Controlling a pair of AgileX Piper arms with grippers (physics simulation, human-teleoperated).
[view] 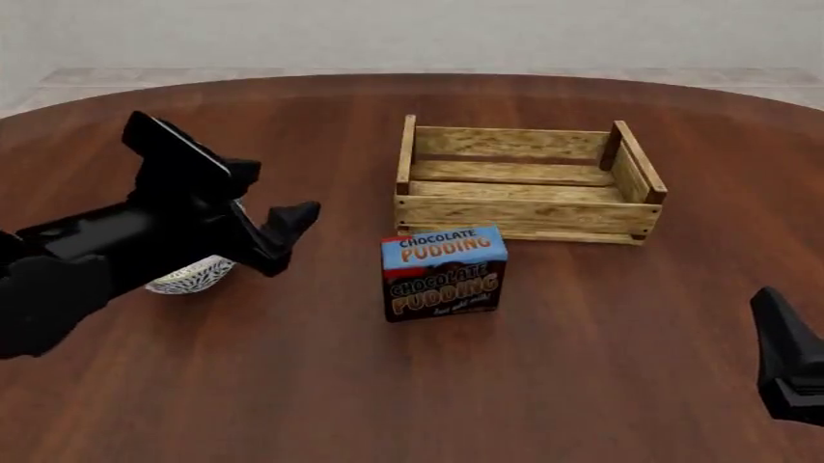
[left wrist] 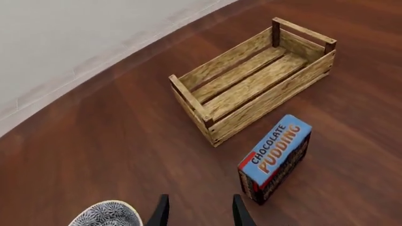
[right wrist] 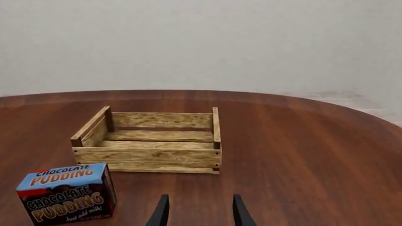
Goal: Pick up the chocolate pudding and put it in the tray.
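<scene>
Here I have the round wooden counter before me, with the tray lying crosswise at the middle and the chocolate pudding standing upright just in front of its near left corner, close but seemingly not touching. The box's wide face looks toward me, its long axis running left to right. My left tool, prongs apart and empty, hangs near the box's left, by the grey-patterned bowl, far nearer than my right tool, also apart and empty.

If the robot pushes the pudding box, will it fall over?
Maybe. The chocolate pudding stands upright on a narrow base, so a high push would likely tip it. Its flat cardboard-looking sides probably stay stiff and won't roll. It likely weighs little for the left tool.
</scene>
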